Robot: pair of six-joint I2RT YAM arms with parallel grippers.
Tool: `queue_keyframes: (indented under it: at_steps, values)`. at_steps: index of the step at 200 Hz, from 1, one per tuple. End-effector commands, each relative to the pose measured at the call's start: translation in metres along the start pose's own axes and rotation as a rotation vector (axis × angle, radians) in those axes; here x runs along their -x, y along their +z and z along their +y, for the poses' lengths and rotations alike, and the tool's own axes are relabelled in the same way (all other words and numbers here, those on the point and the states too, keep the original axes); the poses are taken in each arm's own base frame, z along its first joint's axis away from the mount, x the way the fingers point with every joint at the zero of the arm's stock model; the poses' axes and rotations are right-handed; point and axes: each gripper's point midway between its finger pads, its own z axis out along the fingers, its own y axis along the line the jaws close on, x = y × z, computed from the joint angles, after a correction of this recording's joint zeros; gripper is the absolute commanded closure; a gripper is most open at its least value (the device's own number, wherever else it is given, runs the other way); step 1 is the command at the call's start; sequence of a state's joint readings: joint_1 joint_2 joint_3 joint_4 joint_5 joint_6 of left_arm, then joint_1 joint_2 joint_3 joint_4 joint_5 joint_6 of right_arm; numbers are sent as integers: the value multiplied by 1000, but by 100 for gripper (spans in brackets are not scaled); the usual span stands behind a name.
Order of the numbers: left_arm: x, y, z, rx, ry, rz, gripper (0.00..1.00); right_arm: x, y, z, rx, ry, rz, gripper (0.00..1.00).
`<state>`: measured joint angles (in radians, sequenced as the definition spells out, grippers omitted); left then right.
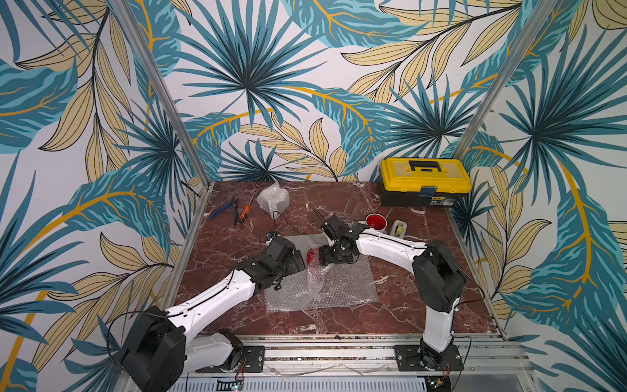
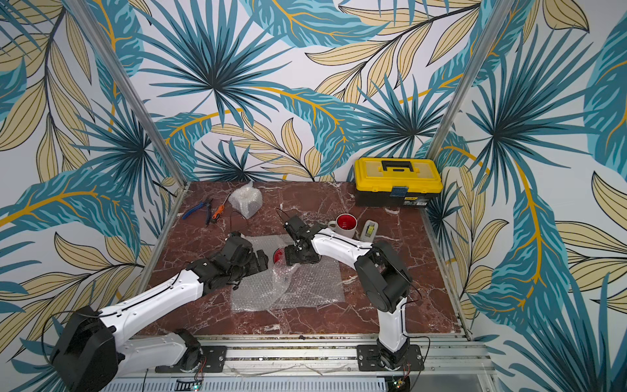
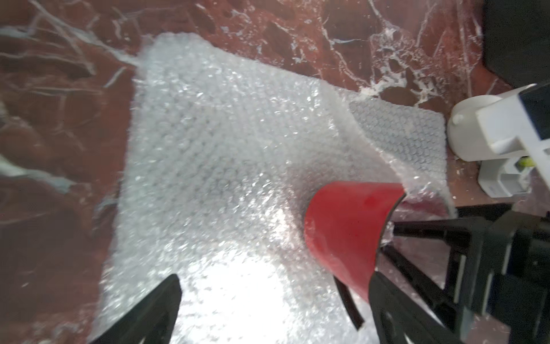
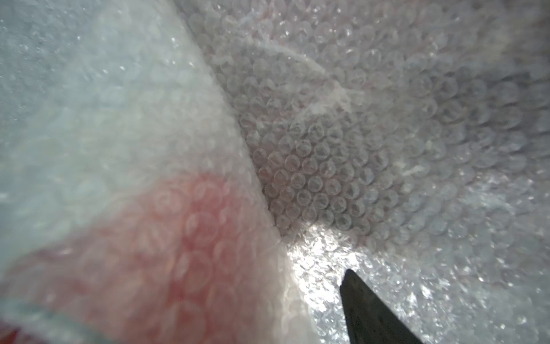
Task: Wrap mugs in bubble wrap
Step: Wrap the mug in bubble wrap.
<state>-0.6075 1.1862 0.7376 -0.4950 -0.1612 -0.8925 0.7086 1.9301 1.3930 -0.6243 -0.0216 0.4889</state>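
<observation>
A red mug (image 1: 312,254) lies on its side on a bubble wrap (image 1: 342,281) sheet at mid-table. A flap of the wrap curls up over its far side. My left gripper (image 3: 273,300) is open over the sheet, one finger (image 3: 387,300) beside the mug (image 3: 348,235). My right gripper (image 1: 322,259) points down at the mug's open end. In the right wrist view one finger (image 4: 372,312) shows; the other is hidden behind the flap, with the mug (image 4: 178,238) showing red through it. A white mug with red inside (image 1: 376,222) stands behind. A bubble-wrapped bundle (image 1: 273,198) sits at the back.
A yellow toolbox (image 1: 424,181) stands at the back right. Blue pliers (image 1: 224,208) and an orange screwdriver (image 1: 245,212) lie at the back left. A small grey tape dispenser (image 1: 399,228) sits beside the white mug.
</observation>
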Motion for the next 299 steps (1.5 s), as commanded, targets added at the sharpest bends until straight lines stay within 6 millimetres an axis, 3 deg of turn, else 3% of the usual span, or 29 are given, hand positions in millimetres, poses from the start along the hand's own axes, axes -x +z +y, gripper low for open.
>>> queue_keyframes:
  at_steps: [1,32,76,137,266,299]
  values:
    - [-26,-18,55,213,-51,76,8,-30,17,-21,-105,-6,111,25]
    - [-66,-24,94,282,-173,159,19,-27,14,-19,-97,-4,108,25]
    - [-84,-20,115,313,-207,173,14,-26,12,-16,-87,-8,107,25]
    - [-81,4,82,138,-181,184,18,-26,12,-14,-77,-4,107,25]
    - [-55,-25,40,-17,-112,154,32,-31,16,-15,-71,1,118,26]
    - [-56,-24,40,-15,-106,165,34,-31,17,-15,-69,2,120,26]
